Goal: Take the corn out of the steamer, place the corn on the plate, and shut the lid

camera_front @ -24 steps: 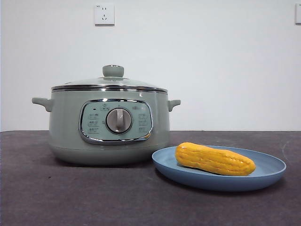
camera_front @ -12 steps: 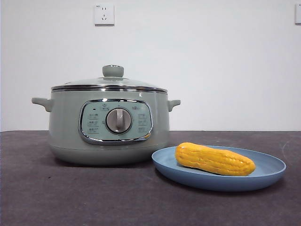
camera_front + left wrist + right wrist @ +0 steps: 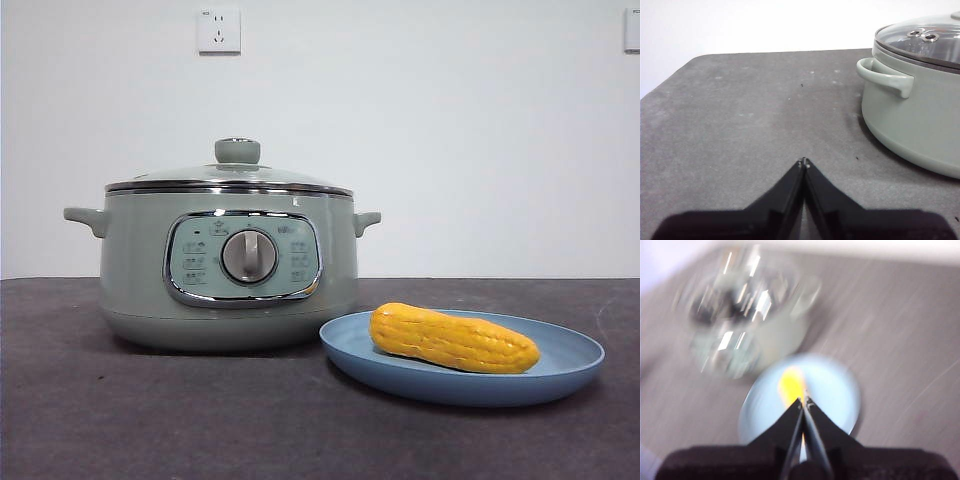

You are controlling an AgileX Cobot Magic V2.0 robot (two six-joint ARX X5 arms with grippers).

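Corn cob (image 3: pixel 454 339) lies on its side on the light blue plate (image 3: pixel 570 372), thick end toward the steamer, tapered end pointing away at 3 o'clock in the front view. Yellow-orange, kernel rows visible. Plate sits flat on the dark grey bench (image 3: pixel 120 420), at about 4 o'clock from the steamer (image 3: pixel 130 270); its near-left rim is just beside the pot's base, and whether they touch cannot be told.

Steamer is sage green, upright, with two small side handles, a chrome-framed panel and a silver dial (image 3: pixel 249 257) facing the camera. Glass lid (image 3: pixel 190 176) is seated on the pot, steel rim level all round, pale green knob (image 3: pixel 237 151) on top.

Left pincer (image 3: pixel 804 162) is clenched, black jaw tips meeting, holding nothing. It hangs low over bare bench, with the steamer's side handle (image 3: pixel 885 76) and lid edge showing well apart from it. Two small steel vent fittings (image 3: pixel 921 35) show in the lid glass.

Right pincer (image 3: pixel 803 402) is also clenched on nothing, jaws pressed together. That view is heavily motion-blurred: the pincer is above the bench looking down, the plate (image 3: pixel 835 390) and a yellow smear of corn (image 3: pixel 790 382) right behind the tips, the steamer (image 3: pixel 765 340) beyond at about 11 o'clock. Height above the plate cannot be told.

Neither arm shows in the front view. A white wall socket (image 3: pixel 219 30) is on the wall above the steamer.
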